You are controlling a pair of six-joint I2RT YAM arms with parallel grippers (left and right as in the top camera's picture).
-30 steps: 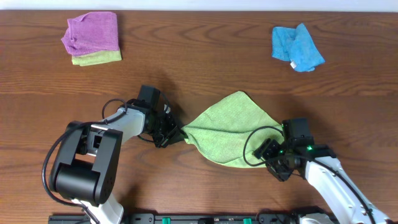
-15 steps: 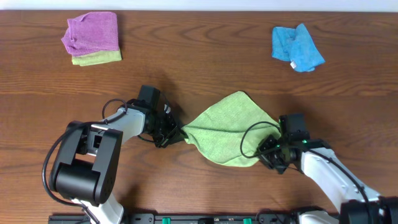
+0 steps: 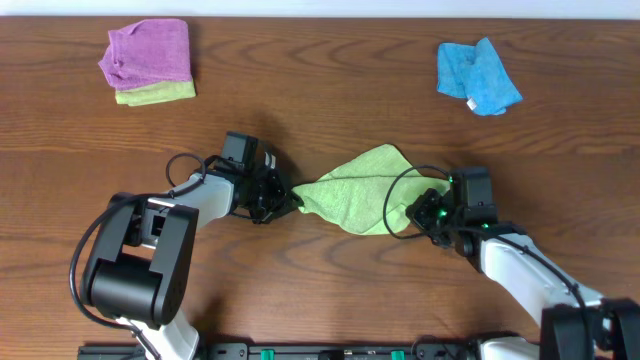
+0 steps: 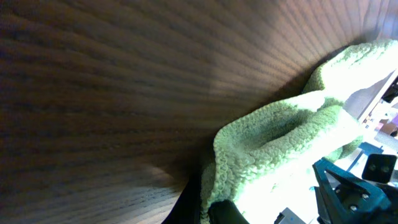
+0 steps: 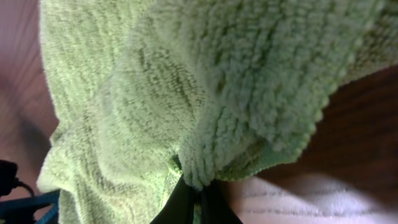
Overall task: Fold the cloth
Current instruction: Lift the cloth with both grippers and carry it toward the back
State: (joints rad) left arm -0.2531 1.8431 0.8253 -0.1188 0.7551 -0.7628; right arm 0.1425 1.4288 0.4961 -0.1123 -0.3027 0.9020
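Observation:
The green cloth [image 3: 360, 190] lies between my two grippers on the middle of the wooden table. My left gripper [image 3: 288, 199] is shut on the cloth's left corner; in the left wrist view the fuzzy cloth [image 4: 273, 149] bunches right at the jaws. On the right side, my right gripper [image 3: 425, 210] is shut on the cloth's right edge. The right wrist view is filled by the cloth [image 5: 205, 93], with a fold of it pinched between the dark fingers [image 5: 186, 202] at the bottom.
A purple cloth [image 3: 148, 52] lies folded on a yellow-green one [image 3: 160, 94] at the back left. A crumpled blue cloth [image 3: 477, 76] lies at the back right. Bare brown wood [image 3: 330, 110] stretches between them.
My right gripper closed on the cloth's right edge and slid toward the back of the table with it. The cloth has bunched narrower. The left gripper shifted slightly toward the back, still holding.

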